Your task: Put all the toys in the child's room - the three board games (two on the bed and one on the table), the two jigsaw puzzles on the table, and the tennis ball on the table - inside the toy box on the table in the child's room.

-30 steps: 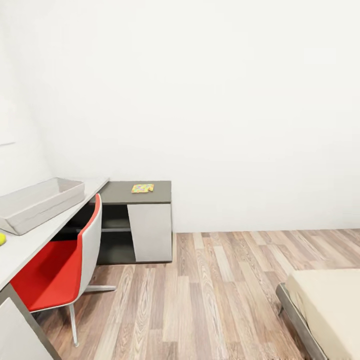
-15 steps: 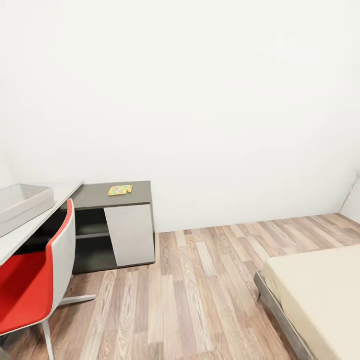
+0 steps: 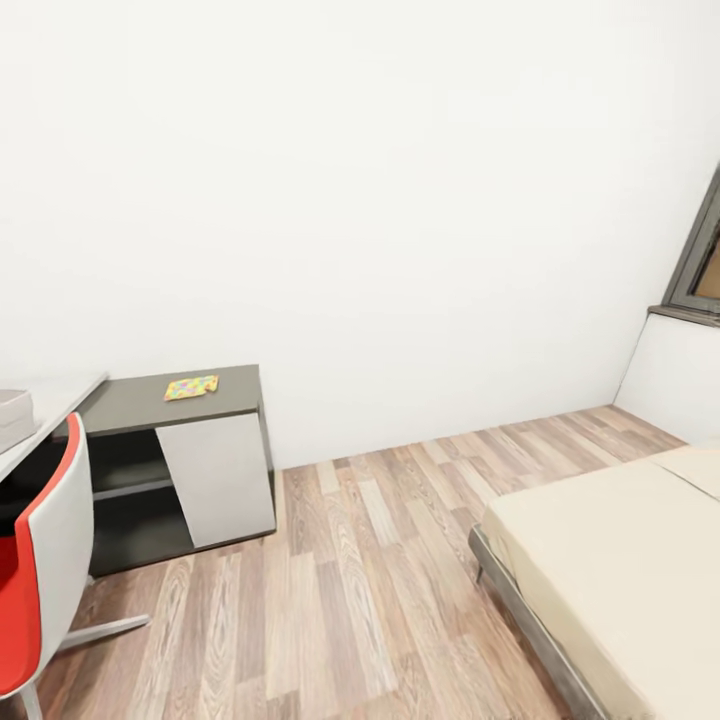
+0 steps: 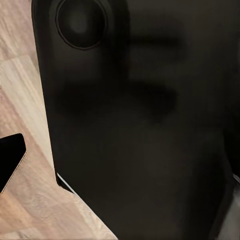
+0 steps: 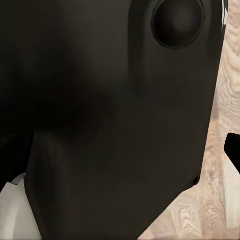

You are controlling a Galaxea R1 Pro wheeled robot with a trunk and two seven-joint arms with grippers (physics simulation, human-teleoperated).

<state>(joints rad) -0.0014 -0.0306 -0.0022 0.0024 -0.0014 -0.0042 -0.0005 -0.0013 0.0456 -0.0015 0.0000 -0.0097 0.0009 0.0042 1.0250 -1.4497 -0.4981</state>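
We see a flat multicoloured jigsaw puzzle point(image 3: 191, 387) at nine o'clock on the dark grey cabinet point(image 3: 230, 395), perhaps awaiting pickup; we cannot tell either gripper's opening.

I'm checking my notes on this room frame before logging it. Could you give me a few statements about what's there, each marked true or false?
1. A small multicoloured flat jigsaw puzzle lies on top of the dark grey low cabinet. True.
2. The red-seated chair with the white shell stands beside the beige bed. False: the chair is at the head view's left by the white desk; the bed is at the right, with wooden plank floor between them.
3. Board games lie on the visible part of the bed. False: the part of the mattress in view is bare.
4. The cabinet has a light grey door and open shelves next to it. True.
5. The jigsaw puzzle is on the floor. False: it is on the cabinet top.
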